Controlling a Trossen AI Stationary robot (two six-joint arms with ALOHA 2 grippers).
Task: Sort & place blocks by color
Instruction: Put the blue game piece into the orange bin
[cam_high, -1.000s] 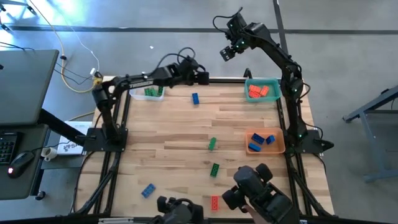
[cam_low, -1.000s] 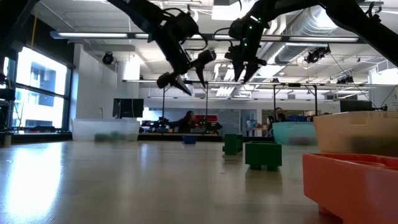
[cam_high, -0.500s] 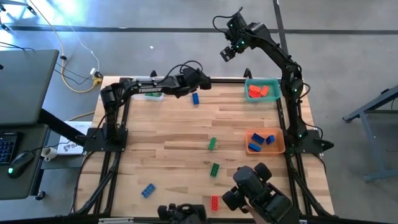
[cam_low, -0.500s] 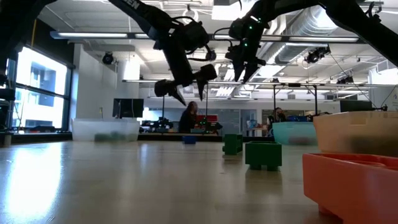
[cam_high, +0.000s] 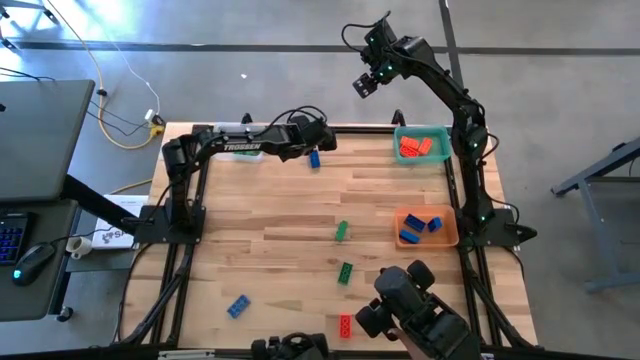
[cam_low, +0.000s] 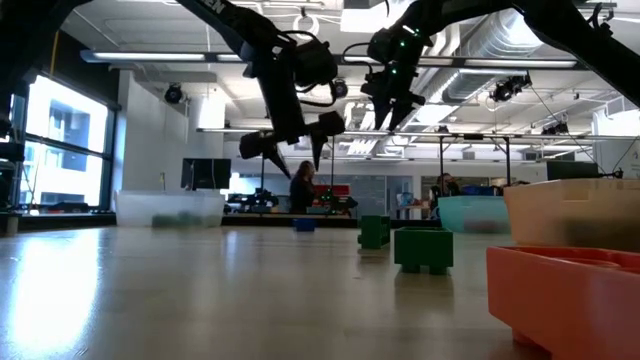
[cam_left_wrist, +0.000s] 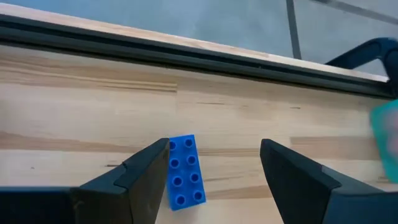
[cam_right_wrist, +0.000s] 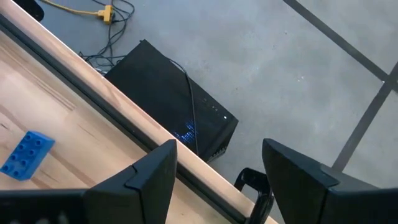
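My left gripper (cam_high: 322, 143) (cam_low: 290, 150) hovers open above a blue block (cam_high: 314, 158) that lies flat near the table's far edge. In the left wrist view the blue block (cam_left_wrist: 185, 171) shows between my spread fingers, close to one of them, with the gripper still well above the table. My right gripper (cam_high: 365, 83) (cam_right_wrist: 217, 180) is open and raised beyond the far edge. On the table lie two green blocks (cam_high: 341, 231) (cam_high: 345, 272), another blue block (cam_high: 238, 306) and a red block (cam_high: 345, 325).
A teal tray (cam_high: 421, 143) with red blocks stands at the far right corner. An orange tray (cam_high: 427, 227) with blue blocks sits by the right edge. A clear tray (cam_high: 240, 151) is mostly hidden under my left arm. Bare wood lies on the table's left half.
My left gripper has come down and a little toward the near edge, onto the spot above the blue block, staying open. The left arm has swung lower across the far edge. The right arm has kept still.
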